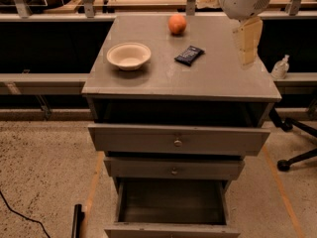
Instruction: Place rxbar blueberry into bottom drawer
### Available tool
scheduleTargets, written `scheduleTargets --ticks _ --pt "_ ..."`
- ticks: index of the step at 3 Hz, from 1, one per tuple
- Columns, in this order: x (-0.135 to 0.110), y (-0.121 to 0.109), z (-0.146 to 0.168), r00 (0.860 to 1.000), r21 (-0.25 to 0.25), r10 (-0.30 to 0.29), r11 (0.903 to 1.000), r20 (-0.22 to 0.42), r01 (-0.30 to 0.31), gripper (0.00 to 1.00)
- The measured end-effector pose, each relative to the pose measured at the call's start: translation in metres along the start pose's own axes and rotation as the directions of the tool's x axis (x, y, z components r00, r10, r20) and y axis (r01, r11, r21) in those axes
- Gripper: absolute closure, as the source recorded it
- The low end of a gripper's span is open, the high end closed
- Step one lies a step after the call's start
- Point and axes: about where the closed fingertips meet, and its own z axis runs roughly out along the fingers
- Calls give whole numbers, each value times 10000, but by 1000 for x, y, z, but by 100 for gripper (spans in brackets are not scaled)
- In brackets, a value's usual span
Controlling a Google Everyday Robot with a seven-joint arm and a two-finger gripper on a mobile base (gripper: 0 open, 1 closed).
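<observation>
The rxbar blueberry (189, 55), a small dark navy bar, lies flat on the grey cabinet top (213, 76), right of centre. My gripper (247, 43) hangs from the white arm above the top's right side, to the right of the bar and apart from it, holding nothing that I can see. The bottom drawer (173, 205) is pulled out, and its dark inside shows nothing in it. The top drawer (178, 139) is also pulled out part way.
A pale bowl (129, 56) sits on the left of the top and an orange fruit (177, 24) at the back. A small bottle (280, 67) and a chair base (297, 157) are to the right. A black object (77, 221) lies on the floor.
</observation>
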Motion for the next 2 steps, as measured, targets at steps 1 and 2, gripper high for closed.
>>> scheduleTargets --ticks 1,2 --pt "-1 -11 9 9932 52 -1156 9933 141 1155 0" --pt "9 -22 28 9733 -65 -2272 9737 337 2275 0"
